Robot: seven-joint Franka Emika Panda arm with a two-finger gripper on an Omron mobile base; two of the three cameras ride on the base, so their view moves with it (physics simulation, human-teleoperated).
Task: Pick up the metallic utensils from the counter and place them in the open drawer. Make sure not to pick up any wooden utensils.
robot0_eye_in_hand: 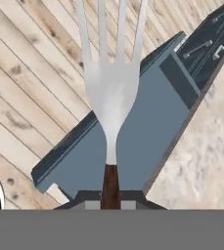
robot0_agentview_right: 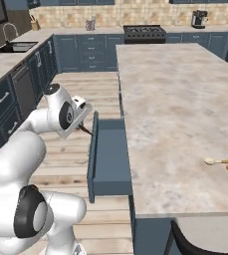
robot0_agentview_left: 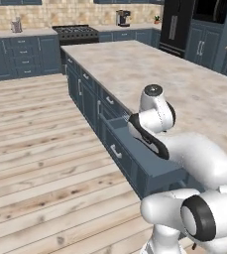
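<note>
A silver fork (robot0_eye_in_hand: 111,83) with a dark brown handle is being held above the open drawer (robot0_agentview_right: 110,154), the gripper (robot0_eye_in_hand: 110,202) clamped shut on the very end of the handle. In the hand view the fork is seen running straight away from the jaws, its long axis in line with the gripper's own reach and its four tines fanning out at the far end. The tines are pointing past the drawer's front panel toward the plank floor (robot0_agentview_left: 40,163), while the neck and handle are lying over the drawer's flat blue-grey bottom. From the right base view, the gripper is being carried just beside the drawer's outer front edge, on the side away from the counter (robot0_agentview_right: 180,109).

The release is judged to be the step in hand. It would be done well if the fork were first drawn back toward the counter until the tines are also over the drawer's floor, and turned so that its length follows the drawer's long side. It should then be lowered close to the bottom before the jaws are parted, so that it is not bounced over the low front wall.

Two wooden spoons (robot0_agentview_right: 226,164) are being left on the counter, well apart from the drawer.
</note>
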